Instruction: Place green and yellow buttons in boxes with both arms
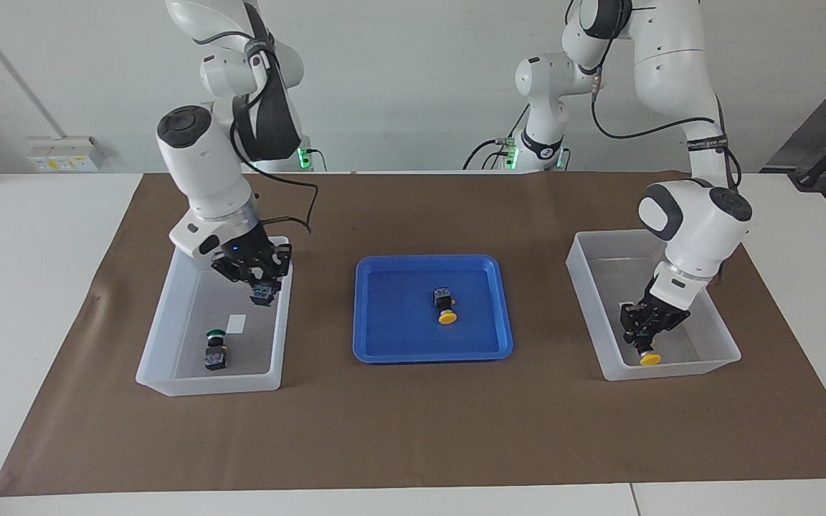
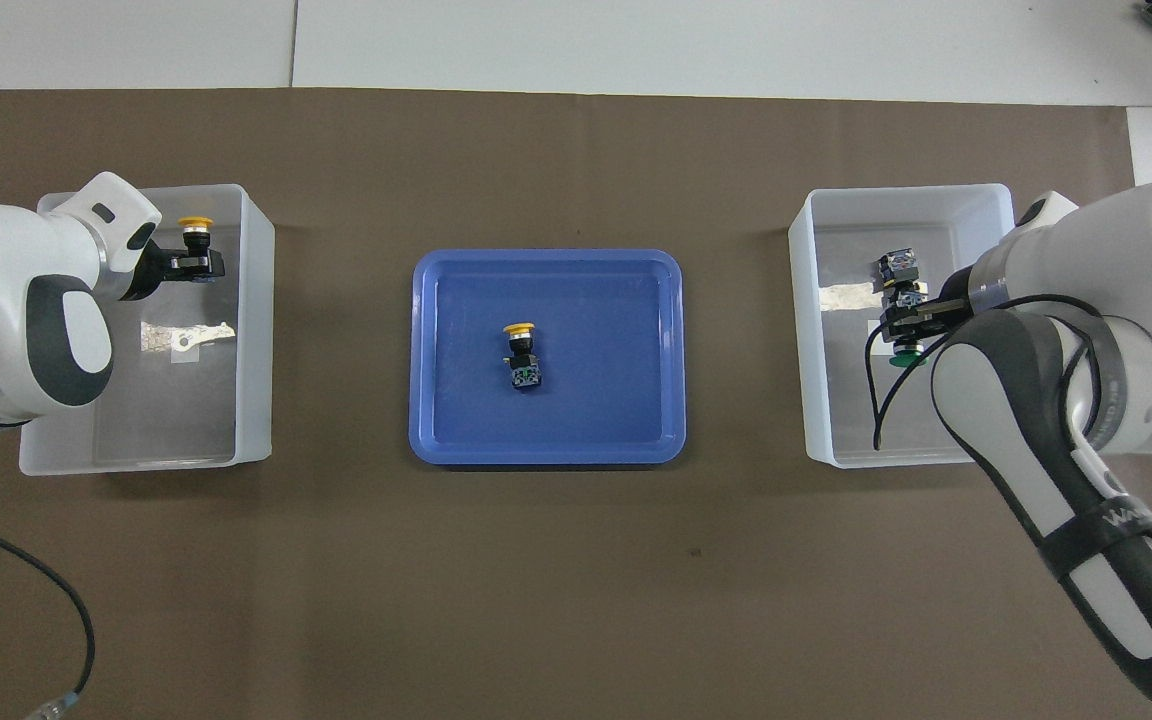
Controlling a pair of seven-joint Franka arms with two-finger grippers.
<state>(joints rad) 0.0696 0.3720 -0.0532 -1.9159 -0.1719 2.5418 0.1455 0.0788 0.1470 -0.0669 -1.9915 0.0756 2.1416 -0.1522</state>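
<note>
Brown mat (image 1: 413,401): both tools w/ buttons.

- The facing camera sits high across the counter (image 1: 413,444), looking back at both robots from a fair way off.
- The overhead camera hangs above the robots' end, looking steeply down and forward.
- Both views share the blue tray (image 1: 384,344) (image 2: 446,420), both bins and the brown mat (image 1: 413,416) (image 2: 536,580), half a turn apart.

White jointed arms (image 1: 205,172) (black cables), black pincers.
</note>
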